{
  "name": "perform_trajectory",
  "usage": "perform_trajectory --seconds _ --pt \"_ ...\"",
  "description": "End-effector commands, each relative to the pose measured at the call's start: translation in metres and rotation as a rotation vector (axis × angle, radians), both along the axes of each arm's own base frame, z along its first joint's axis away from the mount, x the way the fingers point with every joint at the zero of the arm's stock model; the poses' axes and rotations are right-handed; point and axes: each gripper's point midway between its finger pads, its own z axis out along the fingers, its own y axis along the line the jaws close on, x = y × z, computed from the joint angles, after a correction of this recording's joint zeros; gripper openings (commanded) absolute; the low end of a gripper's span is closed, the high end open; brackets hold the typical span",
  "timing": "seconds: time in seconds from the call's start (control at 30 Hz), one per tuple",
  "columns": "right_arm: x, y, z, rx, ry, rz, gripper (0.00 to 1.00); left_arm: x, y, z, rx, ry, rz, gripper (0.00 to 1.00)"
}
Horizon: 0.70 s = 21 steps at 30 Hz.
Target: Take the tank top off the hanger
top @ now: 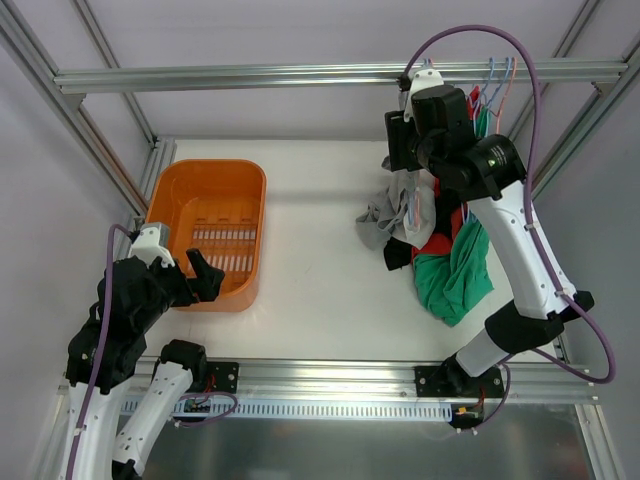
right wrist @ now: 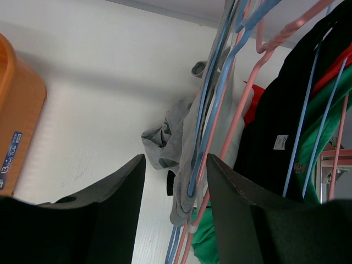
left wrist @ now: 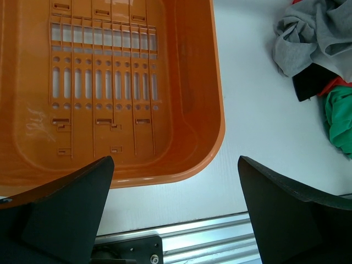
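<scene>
My right gripper [right wrist: 175, 160] is half open and closing, blue hanger [right wrist: 204, 118] and grey tank top [right wrist: 162, 143] just ahead between its fingers; closing here, I might pinch hanger, not cloth.

The grey tank top [right wrist: 184, 159] hangs limp from a blue wire hanger [right wrist: 212, 93] right of the centre of the scene, one strap running up along the wire. Its lower part is bunched in crumpled folds. The hanger hangs tilted from the overhead rail [top: 300, 72].
</scene>
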Motion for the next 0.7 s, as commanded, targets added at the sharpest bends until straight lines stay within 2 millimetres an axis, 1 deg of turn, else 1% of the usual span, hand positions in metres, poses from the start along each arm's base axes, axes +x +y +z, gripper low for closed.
perform_trajectory --seconds 0.0,0.07,0.23,0.4,0.43,0.5,0.53,0.67 --pt "0.004 -0.005 0.021 0.013 -0.073 -0.025 0.52 0.002 0.000 0.005 -0.008 -0.025 0.006 0.99" --pt "0.005 -0.005 0.021 0.009 -0.076 -0.029 0.52 0.002 0.000 0.006 -0.009 -0.026 0.008 0.99" --pt "0.015 0.001 0.000 -0.027 -0.030 -0.031 0.48 0.000 0.000 0.007 -0.013 -0.038 0.007 0.99" --pt "0.026 0.006 -0.014 -0.025 -0.003 -0.067 0.46 -0.001 0.000 0.008 -0.015 -0.045 0.002 0.99" --pt "0.028 0.008 -0.016 -0.023 0.000 -0.073 0.44 -0.001 -0.001 0.008 -0.015 -0.047 -0.001 0.99" --pt "0.030 0.008 -0.016 -0.012 -0.003 -0.086 0.35 -0.001 -0.001 0.008 -0.015 -0.045 -0.004 0.99" --pt "0.031 0.009 -0.015 -0.005 -0.010 -0.091 0.30 -0.001 -0.001 0.008 -0.015 -0.045 -0.004 0.99" --pt "0.031 0.009 -0.006 0.031 -0.040 -0.111 0.17 -0.002 -0.002 0.008 -0.015 -0.047 -0.009 0.99"
